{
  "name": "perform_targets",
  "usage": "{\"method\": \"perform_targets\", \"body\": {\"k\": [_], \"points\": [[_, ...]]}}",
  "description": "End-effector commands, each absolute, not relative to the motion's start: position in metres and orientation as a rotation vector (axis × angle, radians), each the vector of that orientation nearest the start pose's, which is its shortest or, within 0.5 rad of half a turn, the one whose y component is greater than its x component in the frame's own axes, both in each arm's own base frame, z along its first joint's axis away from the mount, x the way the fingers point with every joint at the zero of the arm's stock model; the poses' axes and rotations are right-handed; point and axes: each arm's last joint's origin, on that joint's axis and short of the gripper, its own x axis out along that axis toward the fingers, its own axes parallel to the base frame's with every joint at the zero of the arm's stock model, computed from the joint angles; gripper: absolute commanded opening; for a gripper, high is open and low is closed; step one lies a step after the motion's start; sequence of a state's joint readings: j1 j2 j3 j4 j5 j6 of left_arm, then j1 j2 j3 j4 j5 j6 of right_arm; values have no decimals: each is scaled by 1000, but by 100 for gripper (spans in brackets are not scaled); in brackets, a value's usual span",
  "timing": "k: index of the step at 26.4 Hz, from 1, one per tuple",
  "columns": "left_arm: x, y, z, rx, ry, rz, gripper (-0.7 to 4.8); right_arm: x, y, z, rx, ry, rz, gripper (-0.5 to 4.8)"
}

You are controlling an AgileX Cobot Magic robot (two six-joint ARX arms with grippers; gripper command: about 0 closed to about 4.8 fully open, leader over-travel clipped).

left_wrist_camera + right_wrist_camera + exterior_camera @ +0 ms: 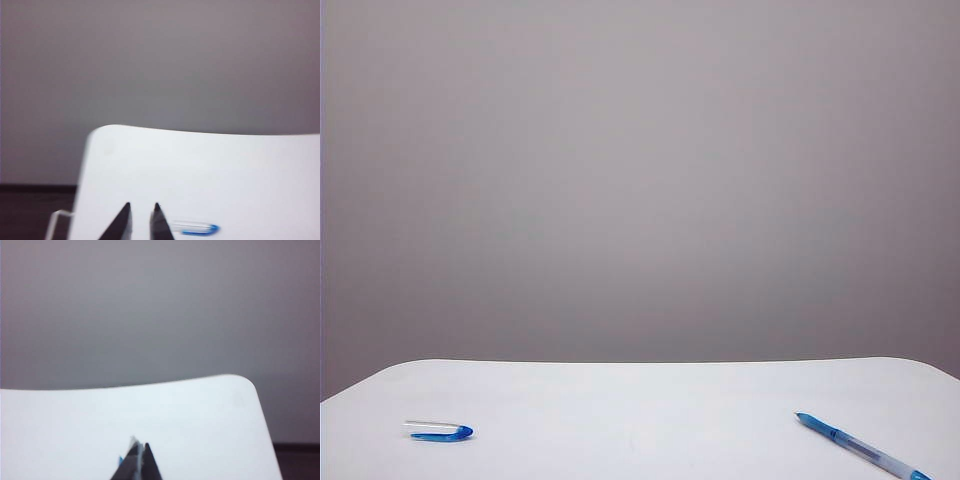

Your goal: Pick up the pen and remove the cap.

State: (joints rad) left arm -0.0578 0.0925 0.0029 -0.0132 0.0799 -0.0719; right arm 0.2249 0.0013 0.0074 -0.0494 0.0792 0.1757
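Observation:
The pen (860, 447), with a clear barrel and a blue tip, lies uncapped on the white table (640, 400) at the front right. The cap (438, 431), clear with a blue clip, lies apart at the front left. Neither gripper shows in the exterior view. In the left wrist view my left gripper (142, 205) hovers well above the table, its dark tips slightly apart with nothing between them. In the right wrist view my right gripper (140, 445) is shut, and a blue bit of the pen (120, 459) peeks from behind its fingers.
A plain grey wall stands behind the table. The table's rounded corners and side edges (85, 165) drop to a dark floor (300, 460). A thin white frame piece (54, 220) shows just off the table's left edge.

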Motion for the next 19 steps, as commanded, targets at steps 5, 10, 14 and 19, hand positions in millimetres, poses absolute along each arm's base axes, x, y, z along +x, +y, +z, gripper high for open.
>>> {"method": "perform_targets", "body": {"k": [5, 10, 14, 19], "points": [[102, -3, 150, -91, 180, -77, -6, 95, 16, 147, 140, 174, 26, -1], [99, -3, 140, -83, 281, -44, -6, 95, 16, 147, 139, 177, 26, -1], [100, -3, 140, -86, 282, -44, -6, 95, 16, 147, 139, 178, 28, -1], [100, -3, 140, -90, 281, -44, -4, 95, 17, 147, 142, 180, 54, -1]]}}
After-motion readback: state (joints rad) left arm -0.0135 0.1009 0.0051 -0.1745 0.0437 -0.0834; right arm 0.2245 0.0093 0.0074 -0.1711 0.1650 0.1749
